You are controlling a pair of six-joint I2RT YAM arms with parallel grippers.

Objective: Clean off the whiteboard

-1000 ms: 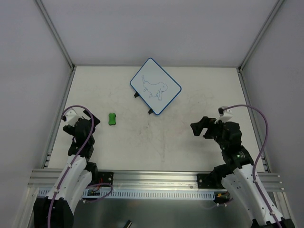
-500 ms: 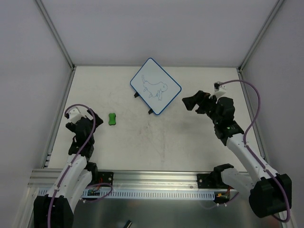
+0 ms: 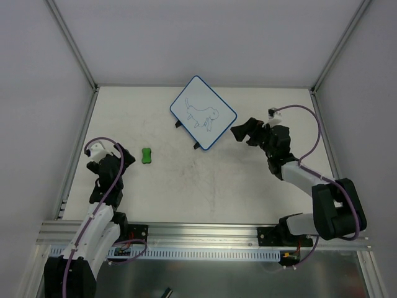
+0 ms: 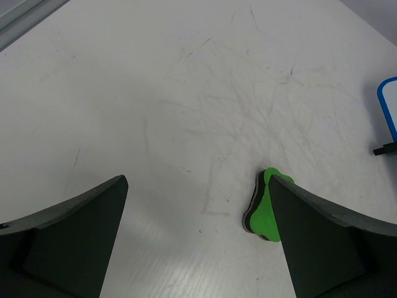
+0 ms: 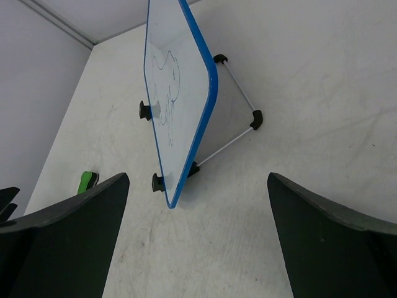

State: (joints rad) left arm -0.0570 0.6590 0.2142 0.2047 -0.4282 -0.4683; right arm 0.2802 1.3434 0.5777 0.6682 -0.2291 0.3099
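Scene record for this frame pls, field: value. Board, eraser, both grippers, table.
board: whiteboard, propped tilted on a thin-rod stand with black feet, far middle of the table
drawing: blue line sketch on the board, not erased
eraser: green eraser, lying on the table left of the board, apart from it, not held
left gripper: open, empty, low over the table next to the eraser
right gripper: open, empty, facing the board's right edge, no contact
table: white, scuffed
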